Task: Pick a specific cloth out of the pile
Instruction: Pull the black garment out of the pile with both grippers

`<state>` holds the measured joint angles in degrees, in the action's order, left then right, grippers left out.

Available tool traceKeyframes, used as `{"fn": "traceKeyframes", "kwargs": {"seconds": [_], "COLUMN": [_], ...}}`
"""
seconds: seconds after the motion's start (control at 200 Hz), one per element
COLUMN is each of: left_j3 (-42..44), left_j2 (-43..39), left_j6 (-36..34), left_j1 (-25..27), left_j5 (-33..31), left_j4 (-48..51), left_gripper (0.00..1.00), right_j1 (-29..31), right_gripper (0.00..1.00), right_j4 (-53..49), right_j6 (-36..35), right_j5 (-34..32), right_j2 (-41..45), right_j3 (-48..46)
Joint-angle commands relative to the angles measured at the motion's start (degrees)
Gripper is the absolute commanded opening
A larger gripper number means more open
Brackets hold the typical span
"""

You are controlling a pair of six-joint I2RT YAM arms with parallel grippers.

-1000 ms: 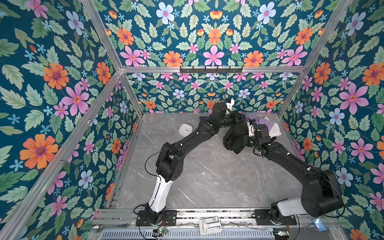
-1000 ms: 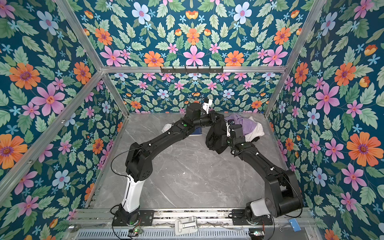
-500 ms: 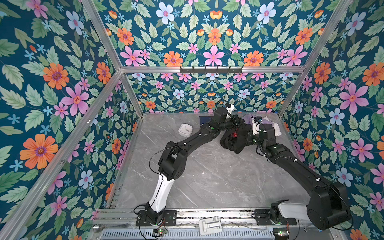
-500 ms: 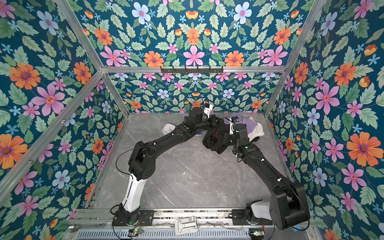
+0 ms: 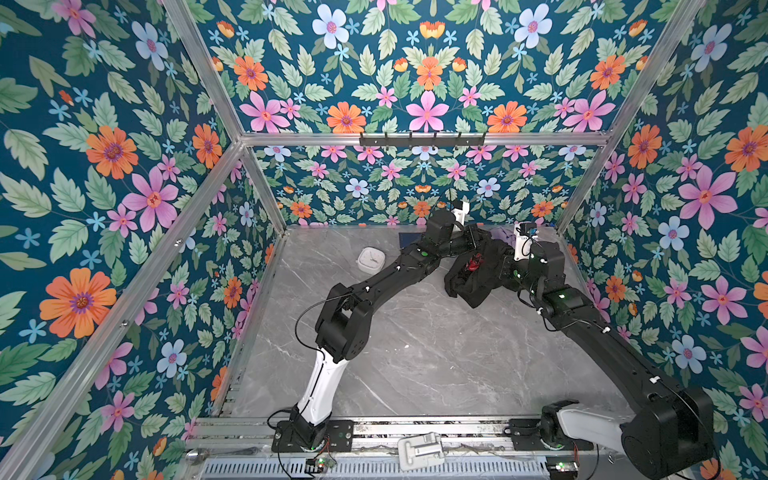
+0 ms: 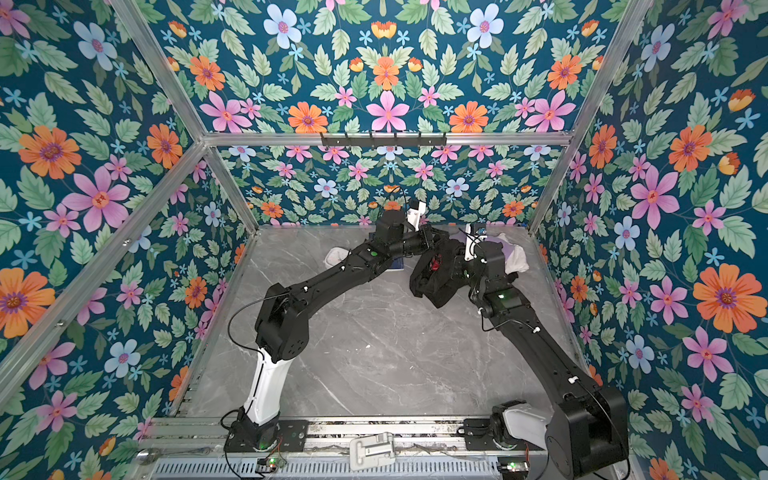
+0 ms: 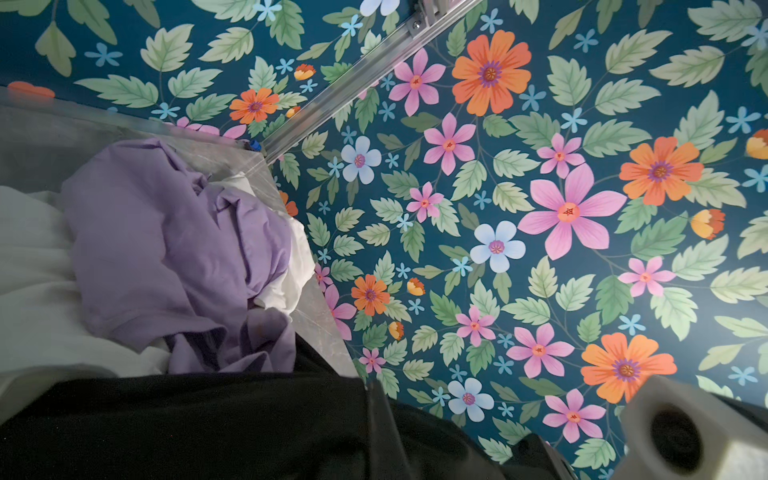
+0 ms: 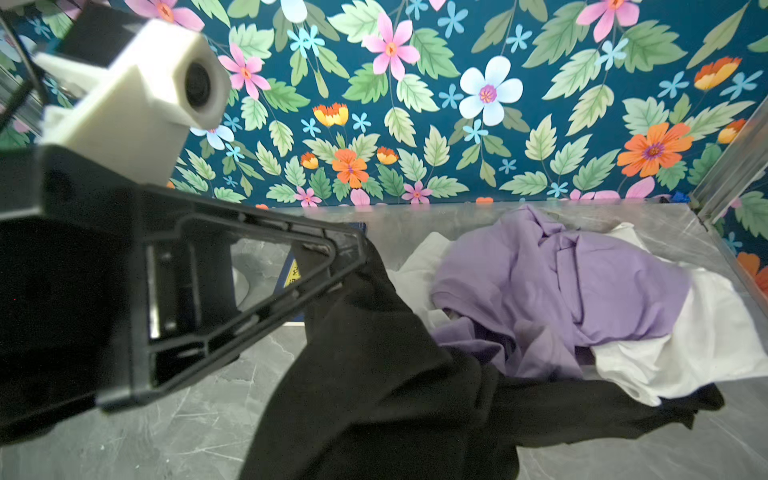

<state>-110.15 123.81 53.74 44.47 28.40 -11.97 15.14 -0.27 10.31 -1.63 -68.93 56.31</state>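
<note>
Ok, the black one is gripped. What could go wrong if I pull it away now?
1. One end of the black cloth lies tucked under the white garment, and the purple garment rests against it. A straight pull may drag both along.
2. The left gripper seems to pinch only a small fold at the tips of its fingers, with most of the fabric hanging below. A quick tug could make it slip out.

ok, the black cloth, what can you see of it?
The black cloth is plain, soft, crumpled fabric with a small red mark in its folds. It hangs bunched between the arms, pinched by the left gripper; the right gripper has its fingers hidden. Its far end lies on the table, under the pile.
</note>
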Motion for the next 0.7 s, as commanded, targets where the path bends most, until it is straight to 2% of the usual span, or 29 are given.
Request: {"fn": "traceKeyframes", "kwargs": {"seconds": [0.0,0.31,0.54,0.695], "left_j3": [-1.1,-3.6,-3.5,-3.3], "left_j2": [-0.5,-0.8,-2.6,-3.0], "left_j6": [-0.6,-2.5,-7.4,-7.7], "left_j1": [0.5,1.7,2.6,2.7], "left_j5": [1.5,3.1,1.4,1.4], "left_j4": [-2.8,-5.6,-6.1,-7.3], "left_gripper": [0.00,0.00,0.00,0.00], "right_j1": [0.0,0.0,-0.1,-0.4], "right_gripper": [0.00,0.00,0.00,0.00], "right_j4": [1.7,0.6,-0.2,-0.4], "right_j6": [-1.4,-4.1,-6.9,-7.3], "right_j5": [-0.8,-2.7,-5.1,-5.6], "right_j2": [0.7,1.3,1.2,1.6], "right_j3": [1.0,4.1,8.0,9.1]}}
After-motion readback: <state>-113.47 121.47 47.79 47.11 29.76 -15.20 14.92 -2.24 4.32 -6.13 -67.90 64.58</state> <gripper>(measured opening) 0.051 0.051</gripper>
